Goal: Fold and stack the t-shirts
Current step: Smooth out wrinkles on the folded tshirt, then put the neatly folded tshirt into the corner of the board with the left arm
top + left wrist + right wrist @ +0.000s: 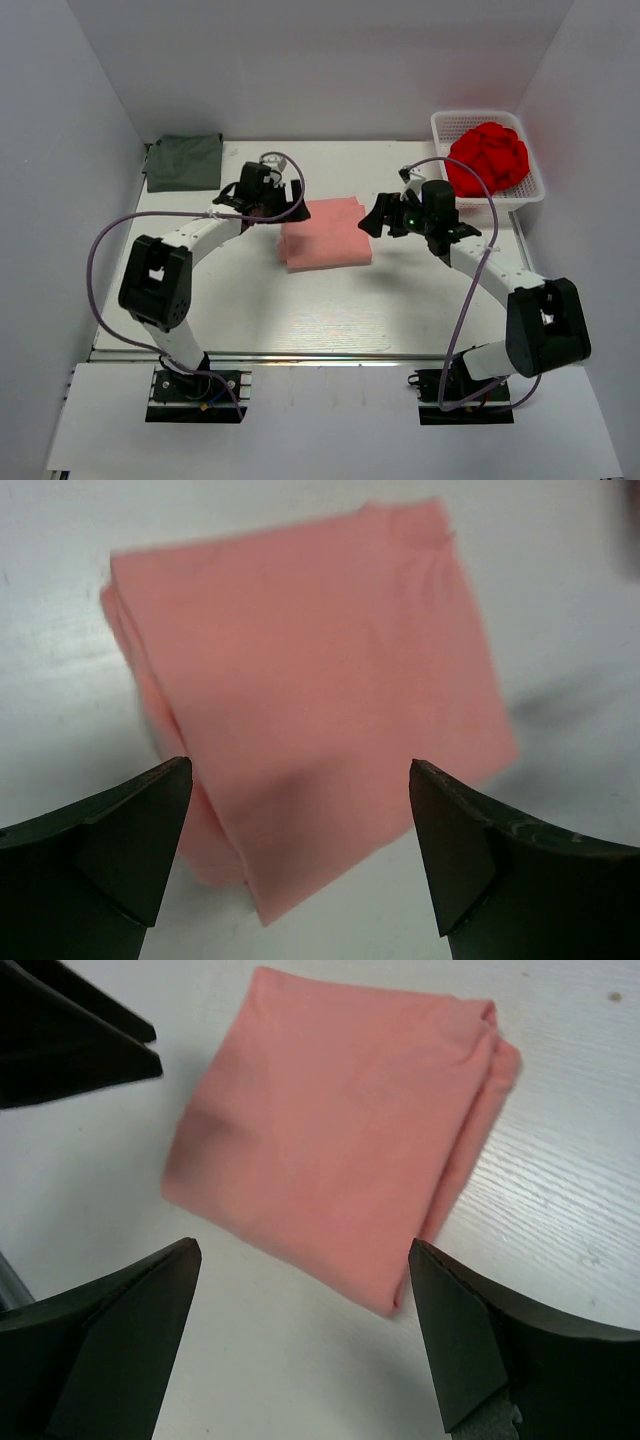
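The salmon-pink t-shirt [325,234] lies folded into a neat square in the middle of the table; it also shows in the left wrist view [310,690] and the right wrist view [340,1130]. The dark grey-green t-shirt [184,162] lies folded at the far left corner. My left gripper [262,212] is open and empty just left of the pink square, seen in its wrist view [300,820]. My right gripper [378,215] is open and empty just right of it, seen in its wrist view [305,1310]. The left gripper's fingers [70,1040] show at the upper left of the right wrist view.
A white basket [534,188] at the far right corner holds a crumpled red cloth [488,157]. White walls close in the table on three sides. Purple cables loop from both arms.
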Robot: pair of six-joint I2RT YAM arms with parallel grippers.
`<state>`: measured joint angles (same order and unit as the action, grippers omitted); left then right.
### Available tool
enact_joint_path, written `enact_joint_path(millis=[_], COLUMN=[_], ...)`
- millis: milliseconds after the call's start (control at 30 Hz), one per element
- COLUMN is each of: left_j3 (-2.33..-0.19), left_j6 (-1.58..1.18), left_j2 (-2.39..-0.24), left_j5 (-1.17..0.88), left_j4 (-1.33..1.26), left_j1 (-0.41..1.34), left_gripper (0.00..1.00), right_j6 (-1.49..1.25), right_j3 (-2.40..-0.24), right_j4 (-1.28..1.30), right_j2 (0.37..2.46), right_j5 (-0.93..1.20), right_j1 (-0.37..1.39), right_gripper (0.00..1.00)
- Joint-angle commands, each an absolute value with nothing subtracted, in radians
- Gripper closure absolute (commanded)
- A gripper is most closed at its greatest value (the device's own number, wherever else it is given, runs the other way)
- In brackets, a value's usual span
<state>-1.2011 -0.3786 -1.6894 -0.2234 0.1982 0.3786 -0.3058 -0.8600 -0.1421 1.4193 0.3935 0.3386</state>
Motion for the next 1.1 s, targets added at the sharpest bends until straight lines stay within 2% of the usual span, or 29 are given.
enact_joint_path(millis=[0, 367, 567, 600, 767, 800, 867, 900, 967, 1067], left_j3=[-1.183, -1.201, -1.183, -1.169, -1.138, -1.138, -1.160, -1.169, -1.178, -1.189], left_j6=[-0.408, -0.437, -0.437, -0.437, -0.437, -0.437, -0.428, -0.419, -0.419, -0.394], left_j2=[-1.730, -1.836, -1.884, -1.896, -1.916, -1.916, -1.940, -1.950, -1.963, -1.963], left_j5=[-0.141, -0.035, -0.069, -0.078, -0.164, -0.164, -0.164, -0.154, -0.143, -0.123], left_j4=[0.307, 0.321, 0.235, 0.221, 0.135, 0.124, 0.124, 0.133, 0.133, 0.133], left_j1=[0.396, 0.425, 0.425, 0.425, 0.425, 0.425, 0.434, 0.434, 0.434, 0.434], left_gripper=[0.00, 0.00, 0.00, 0.03, 0.21, 0.29, 0.38, 0.50, 0.60, 0.82], right_j6=[-0.278, -0.287, -0.290, -0.288, -0.279, -0.279, -0.293, -0.296, -0.296, -0.296], right_j3=[-0.845, -0.778, -0.721, -0.715, -0.687, -0.680, -0.673, -0.667, -0.660, -0.644], right_j4=[-0.134, -0.074, -0.041, -0.040, -0.028, -0.032, -0.037, -0.038, -0.040, -0.051], right_j2=[1.349, 1.305, 1.243, 1.236, 1.212, 1.212, 1.212, 1.209, 1.204, 1.198], right_j5=[0.289, 0.305, 0.288, 0.287, 0.233, 0.229, 0.236, 0.236, 0.238, 0.198], right_j1=[0.333, 0.327, 0.327, 0.327, 0.327, 0.325, 0.327, 0.327, 0.327, 0.324], right_gripper=[0.10, 0.10, 0.10, 0.10, 0.10, 0.10, 0.10, 0.10, 0.10, 0.10])
